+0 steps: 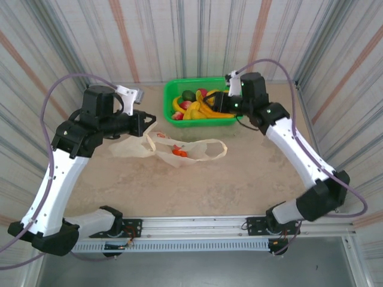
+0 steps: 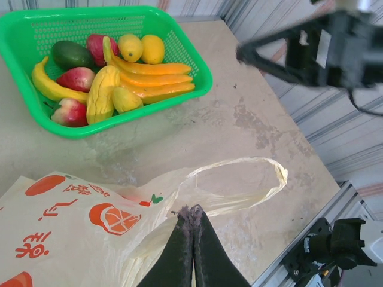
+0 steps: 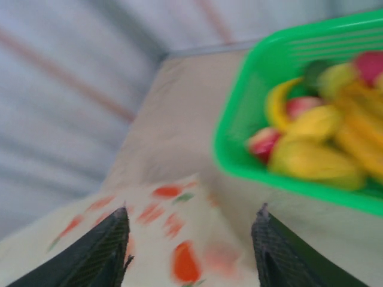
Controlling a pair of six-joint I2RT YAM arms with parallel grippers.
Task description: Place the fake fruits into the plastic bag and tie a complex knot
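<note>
Overhead, you had the plastic bag (image 1: 173, 149) crumpled below the left gripper, above the table (image 1: 251, 173) between the arms. The fake fruits (image 1: 197, 107) sat in the green basket (image 1: 197, 81) beyond it. The left gripper (image 1: 149, 124) hung over the bag's left end, the right gripper (image 1: 214, 103) at the basket.

From your left wrist, the cream bag carried red-orange characters, unreadable to me, beside printed oranges. The fingers (image 2: 179, 251) were pressed together at its handle loop (image 2: 263, 185); whether they pinched plastic I couldn't tell.

From your right wrist, blurred, the jaws stood apart, gripping nothing, above the bag.
</note>
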